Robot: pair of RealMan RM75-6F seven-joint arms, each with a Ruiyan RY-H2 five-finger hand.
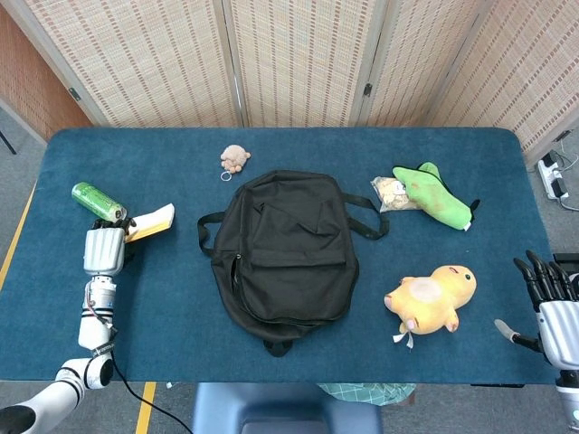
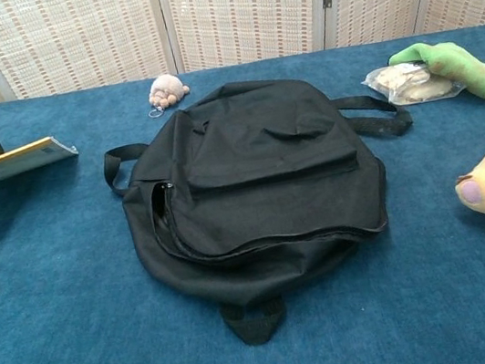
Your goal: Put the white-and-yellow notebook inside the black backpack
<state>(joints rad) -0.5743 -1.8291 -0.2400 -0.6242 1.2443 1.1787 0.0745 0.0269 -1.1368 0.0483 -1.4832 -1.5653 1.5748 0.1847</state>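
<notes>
The left hand [image 1: 104, 248] holds the white-and-yellow notebook [image 1: 150, 222] by one edge, fingers clamped, lifted near the green can [image 1: 97, 201] — thin, light and flexible, best gripped along the spine — while the right hand [image 1: 550, 303] idles, fingers apart, well apart from the black backpack [image 1: 285, 253]

We are seeing a blue table [image 1: 181, 353] carrying a black backpack [image 1: 285, 253], green can [image 1: 96, 201], small keychain plush [image 1: 234, 159], snack bag [image 1: 389, 193], green plush [image 1: 436, 195] and yellow plush [image 1: 432, 297].
</notes>
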